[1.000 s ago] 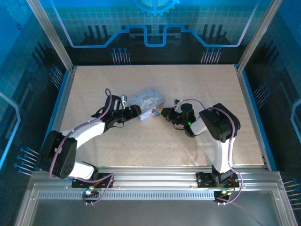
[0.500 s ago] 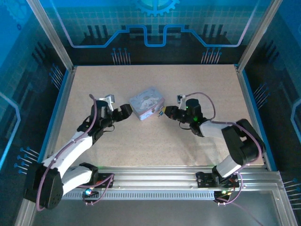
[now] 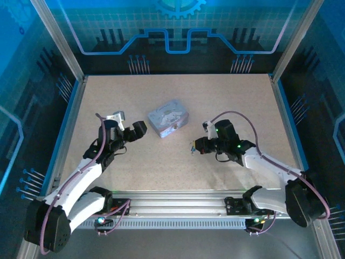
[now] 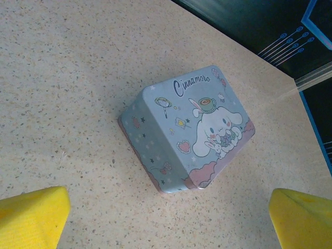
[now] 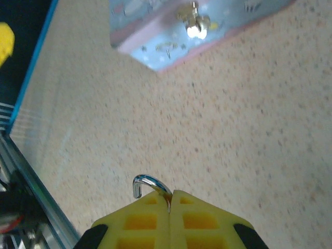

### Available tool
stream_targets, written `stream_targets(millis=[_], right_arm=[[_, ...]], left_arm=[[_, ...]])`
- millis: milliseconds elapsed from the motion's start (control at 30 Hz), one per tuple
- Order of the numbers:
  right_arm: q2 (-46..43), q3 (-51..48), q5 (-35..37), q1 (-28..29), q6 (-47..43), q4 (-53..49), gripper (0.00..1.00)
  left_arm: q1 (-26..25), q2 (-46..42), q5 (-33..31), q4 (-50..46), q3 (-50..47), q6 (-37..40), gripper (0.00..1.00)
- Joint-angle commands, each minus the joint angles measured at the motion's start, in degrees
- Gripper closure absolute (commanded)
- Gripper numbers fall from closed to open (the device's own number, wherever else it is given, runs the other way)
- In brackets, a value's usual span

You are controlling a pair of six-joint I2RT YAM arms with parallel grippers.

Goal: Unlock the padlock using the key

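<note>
My right gripper (image 5: 170, 199) is shut on the padlock. Its curved silvery shackle (image 5: 148, 184) hooks out above the yellow fingertips with its free end loose, and a blue part of the padlock shows beyond the fingertips. In the top view the right gripper (image 3: 192, 147) hangs just right of the table's middle, below and right of the tin. My left gripper (image 3: 141, 129) stands open to the left of the tin, with bare table between its yellow fingers (image 4: 31, 215). The key is out of view.
A grey-blue cartoon tin (image 3: 168, 117) lies flat on the speckled table between the two arms. It fills the middle of the left wrist view (image 4: 192, 129), and its gold latch (image 5: 194, 23) faces the right gripper. A blue rail (image 3: 73, 116) edges the table on the left.
Both arms have drawn back from the tin. The right gripper moved toward the near edge with the padlock in it, and the left one pulled away to the left, open.
</note>
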Motion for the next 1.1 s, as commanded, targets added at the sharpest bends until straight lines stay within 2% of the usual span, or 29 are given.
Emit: stream_targets(millis=[0, 167, 400, 1067], right_arm=[[-3.41, 1.22, 2.67, 1.27, -3.25, -11.54, 1.0], [-5.32, 0.42, 4.9, 2.42, -4.38, -18.52, 1.0], [-4.95, -1.8, 5.5, 2.82, -4.46, -19.68, 1.0], [8.32, -0.83, 4.32, 5.59, -4.69, -12.61, 1.0]], left_arm=[[0.62, -0.76, -0.86, -0.21, -1.15, 0.9, 0.01], [0.7, -1.02, -0.71, 0.08, -1.77, 0.54, 0.01], [0.71, -1.0, -0.54, 0.3, -2.22, 0.28, 0.01], [0.71, -1.04, -0.53, 0.12, -2.51, -0.07, 0.01]])
